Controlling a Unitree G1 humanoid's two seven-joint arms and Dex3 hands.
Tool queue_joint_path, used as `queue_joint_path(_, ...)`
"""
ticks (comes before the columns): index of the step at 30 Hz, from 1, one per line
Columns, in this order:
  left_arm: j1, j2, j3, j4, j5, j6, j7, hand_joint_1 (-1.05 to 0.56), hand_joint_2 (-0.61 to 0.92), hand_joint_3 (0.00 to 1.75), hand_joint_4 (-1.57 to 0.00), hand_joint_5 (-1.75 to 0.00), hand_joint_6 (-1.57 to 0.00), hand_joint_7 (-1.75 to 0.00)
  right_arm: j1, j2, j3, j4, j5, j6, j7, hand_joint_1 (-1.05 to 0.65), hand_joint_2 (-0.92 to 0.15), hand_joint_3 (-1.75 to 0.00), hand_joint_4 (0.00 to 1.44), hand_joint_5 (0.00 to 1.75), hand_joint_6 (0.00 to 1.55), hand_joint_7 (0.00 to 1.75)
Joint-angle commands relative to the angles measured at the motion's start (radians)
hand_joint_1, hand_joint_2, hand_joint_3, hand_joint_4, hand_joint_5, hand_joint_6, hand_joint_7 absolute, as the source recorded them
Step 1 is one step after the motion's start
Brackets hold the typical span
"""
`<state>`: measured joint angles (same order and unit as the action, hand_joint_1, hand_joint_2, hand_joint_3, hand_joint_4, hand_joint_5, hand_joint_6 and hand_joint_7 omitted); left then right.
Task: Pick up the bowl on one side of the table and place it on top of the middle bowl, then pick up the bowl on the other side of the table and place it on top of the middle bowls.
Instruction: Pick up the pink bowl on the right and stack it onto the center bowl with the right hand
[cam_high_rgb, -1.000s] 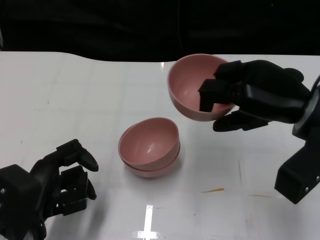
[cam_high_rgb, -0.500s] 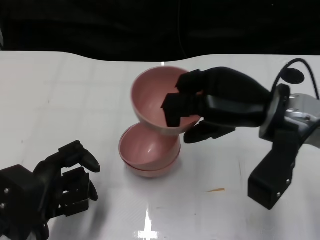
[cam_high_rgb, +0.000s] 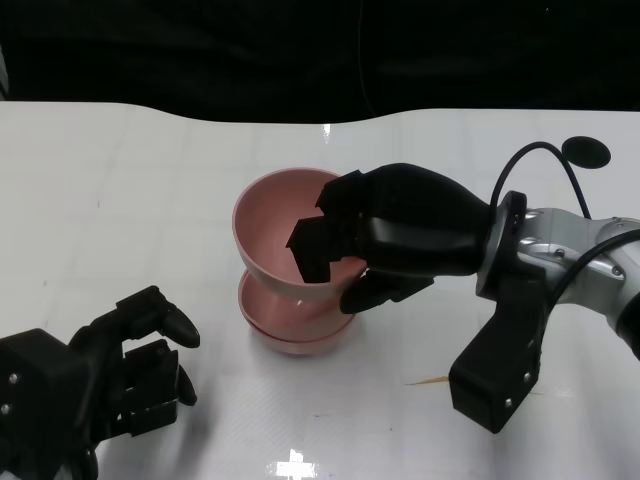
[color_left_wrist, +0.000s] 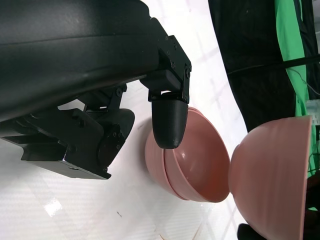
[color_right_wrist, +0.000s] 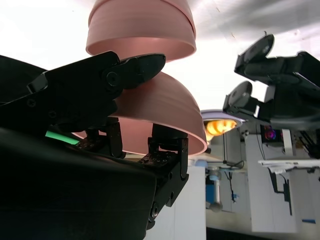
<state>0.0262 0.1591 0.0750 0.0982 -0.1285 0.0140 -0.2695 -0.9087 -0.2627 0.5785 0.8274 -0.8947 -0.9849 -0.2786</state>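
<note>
the right hand (cam_high_rgb: 385, 240) is clamped on a pink bowl (cam_high_rgb: 275, 225), fingers hooked over the rim into the inside and the thumb pressed under the outside wall. it holds that bowl upright directly over the stack of 2 pink bowls (cam_high_rgb: 290, 325) in the middle of the white desk (cam_high_rgb: 120, 200). from the head view the held bowl looks to sit right at the stack's rim, and i cannot tell there whether they touch. the left wrist view shows the held bowl (color_left_wrist: 272, 175) with its rounded bottom just meeting the stack (color_left_wrist: 192, 162). the right wrist view shows the thumb lying on the bowl's outer wall (color_right_wrist: 165, 110). the left hand (cam_high_rgb: 125, 365) rests low at the near left of the desk, fingers loosely curled and apart, holding nothing.
</note>
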Motion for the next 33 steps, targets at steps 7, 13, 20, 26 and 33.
queue_joint_path(7, 0.014, 0.009, -0.001, -0.025, 0.016, 0.020, 0.014, 0.23, 0.78, 1.08, -0.65, -1.75, -0.49, -1.75, -0.035, 0.022, 0.037, 0.091, -0.030, 0.015, -0.080, -0.19, -0.81, -0.25, 0.90, 1.75, 0.65, 1.75)
queue_joint_path(13, 0.008, 0.005, 0.003, -0.015, 0.014, 0.014, 0.014, 0.24, 0.79, 1.07, -0.70, -1.75, -0.53, -1.75, -0.041, 0.029, 0.061, 0.136, -0.044, 0.029, -0.127, -0.19, -0.81, -0.27, 0.89, 1.75, 0.64, 1.75)
queue_joint_path(20, 0.012, 0.011, -0.002, -0.023, 0.031, 0.013, 0.021, 0.23, 0.83, 0.99, -0.69, -1.75, -0.52, -1.75, -0.038, 0.033, 0.076, 0.162, -0.050, 0.023, -0.169, -0.20, -0.82, -0.27, 0.87, 1.75, 0.62, 1.75)
queue_joint_path(26, 0.011, 0.008, 0.002, -0.011, 0.024, -0.009, 0.008, 0.25, 0.83, 1.00, -0.72, -1.75, -0.53, -1.75, -0.040, 0.031, 0.092, 0.174, -0.051, 0.027, -0.189, -0.21, -0.82, -0.27, 0.87, 1.75, 0.62, 1.75)
queue_joint_path(33, 0.016, 0.009, -0.002, -0.029, 0.030, 0.012, 0.017, 0.23, 0.81, 1.02, -0.71, -1.75, -0.52, -1.75, -0.039, 0.031, 0.098, 0.176, -0.052, 0.022, -0.196, -0.23, -0.84, -0.25, 0.88, 1.75, 0.63, 1.75)
